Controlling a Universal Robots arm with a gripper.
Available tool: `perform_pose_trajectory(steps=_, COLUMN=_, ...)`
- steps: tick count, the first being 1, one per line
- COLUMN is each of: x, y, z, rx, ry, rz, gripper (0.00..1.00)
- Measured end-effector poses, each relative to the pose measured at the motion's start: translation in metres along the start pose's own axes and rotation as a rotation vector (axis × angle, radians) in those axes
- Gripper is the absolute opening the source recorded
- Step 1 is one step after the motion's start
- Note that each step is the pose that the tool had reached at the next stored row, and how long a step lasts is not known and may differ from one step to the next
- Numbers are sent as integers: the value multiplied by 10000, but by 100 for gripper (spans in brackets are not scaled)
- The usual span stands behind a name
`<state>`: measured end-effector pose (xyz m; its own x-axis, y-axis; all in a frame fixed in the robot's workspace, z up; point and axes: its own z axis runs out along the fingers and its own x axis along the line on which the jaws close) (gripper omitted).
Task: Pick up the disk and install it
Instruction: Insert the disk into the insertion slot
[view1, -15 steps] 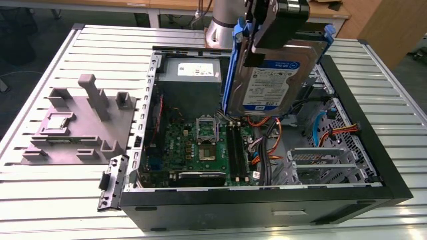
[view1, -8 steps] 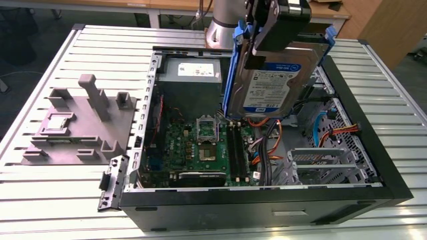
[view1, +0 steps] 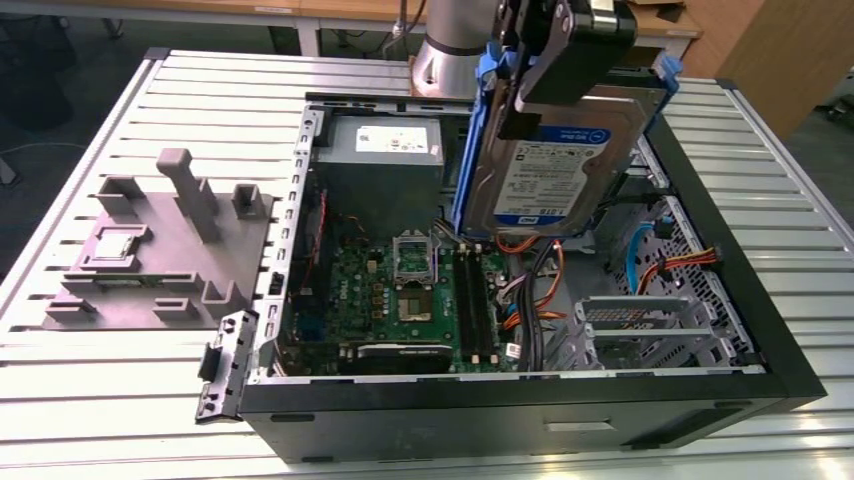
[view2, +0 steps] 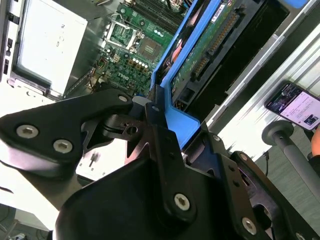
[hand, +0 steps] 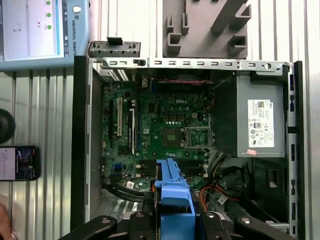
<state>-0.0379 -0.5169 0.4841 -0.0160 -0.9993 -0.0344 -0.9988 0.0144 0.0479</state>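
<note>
The disk (view1: 567, 175) hangs edge-down over the open computer case (view1: 534, 400). It is a silver-grey drive with a white-and-blue label, and a blue bracket runs along its edges. My gripper (view1: 541, 90) is shut on its top end, with the black fingers clamped on the blue bracket. In the second wrist view the gripper (view2: 157, 112) pinches the blue bracket (view2: 175, 120), and the disk's (view2: 210, 45) circuit-board side faces sideways toward the camera. In the first wrist view the disk's blue bracket edge (hand: 172, 192) sticks out between the fingers, above the case's interior.
Inside the case lie a green motherboard (view1: 400, 290), a grey power-supply box (view1: 383, 150), orange and blue cables (view1: 534, 290) and a metal drive cage (view1: 641, 320). A grey fixture (view1: 160, 250) stands on the slatted table. A phone (hand: 17, 162) and a tablet (hand: 40, 30) lie beside the case.
</note>
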Motion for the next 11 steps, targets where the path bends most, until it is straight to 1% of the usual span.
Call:
perform_pose_trajectory(steps=2, x=29, y=-5, z=4, rx=1, ry=0, rz=-1, gripper=37)
perform_pose_trajectory(steps=7, x=153, y=-13, z=23, rx=4, ry=-3, rz=-2, gripper=37)
perform_pose_trajectory(steps=9, x=173, y=-46, z=34, rx=4, ry=-2, rz=-3, gripper=37)
perform_pose_trajectory(steps=11, x=176, y=-110, z=44, rx=4, ry=0, rz=-3, gripper=37)
